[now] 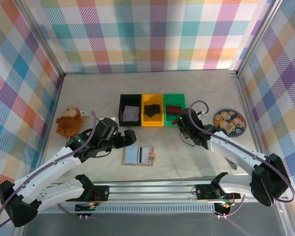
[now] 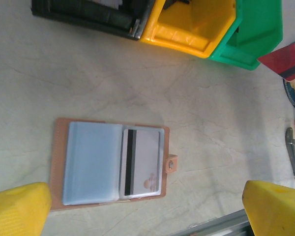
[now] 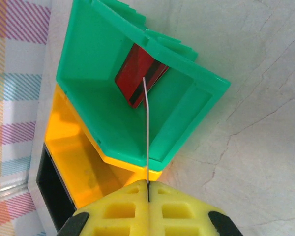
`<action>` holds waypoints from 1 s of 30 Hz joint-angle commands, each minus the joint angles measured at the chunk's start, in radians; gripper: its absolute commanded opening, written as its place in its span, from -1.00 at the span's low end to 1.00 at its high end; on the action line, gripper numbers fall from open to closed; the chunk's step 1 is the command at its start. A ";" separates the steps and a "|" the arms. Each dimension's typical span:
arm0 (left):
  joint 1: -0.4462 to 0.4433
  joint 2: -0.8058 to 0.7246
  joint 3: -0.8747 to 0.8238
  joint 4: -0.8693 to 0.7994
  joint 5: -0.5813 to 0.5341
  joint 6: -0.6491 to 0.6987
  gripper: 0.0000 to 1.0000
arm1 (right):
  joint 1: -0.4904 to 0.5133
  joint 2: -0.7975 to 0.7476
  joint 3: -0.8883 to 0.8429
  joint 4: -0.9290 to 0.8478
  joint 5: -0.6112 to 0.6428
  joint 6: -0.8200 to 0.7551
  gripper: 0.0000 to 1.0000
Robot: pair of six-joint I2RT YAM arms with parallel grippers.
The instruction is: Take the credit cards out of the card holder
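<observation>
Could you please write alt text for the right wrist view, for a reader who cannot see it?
The right gripper, shut, pinches a thin card seen edge-on, reaching over a green bin. A dark red card with a black stripe lies inside; a yellow bin adjoins it.

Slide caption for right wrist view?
Right gripper pinches a card edge-on at the green bin holding a red card.
</observation>
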 commanded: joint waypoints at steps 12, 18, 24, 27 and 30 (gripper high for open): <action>-0.001 0.006 0.247 -0.297 -0.332 0.292 0.99 | -0.013 0.176 0.177 -0.024 0.050 0.216 -1.00; -0.002 0.011 0.244 -0.299 -0.450 0.370 0.99 | -0.018 0.235 0.211 -0.069 0.080 0.307 -1.00; -0.002 -0.026 0.173 -0.239 -0.517 0.402 0.99 | -0.024 0.302 0.271 -0.094 0.110 0.313 -1.00; -0.002 -0.049 0.139 -0.214 -0.526 0.390 0.99 | -0.029 0.332 0.279 -0.090 0.113 0.317 -1.00; -0.001 -0.062 0.122 -0.208 -0.522 0.379 0.99 | -0.038 0.363 0.276 -0.075 0.108 0.331 -1.00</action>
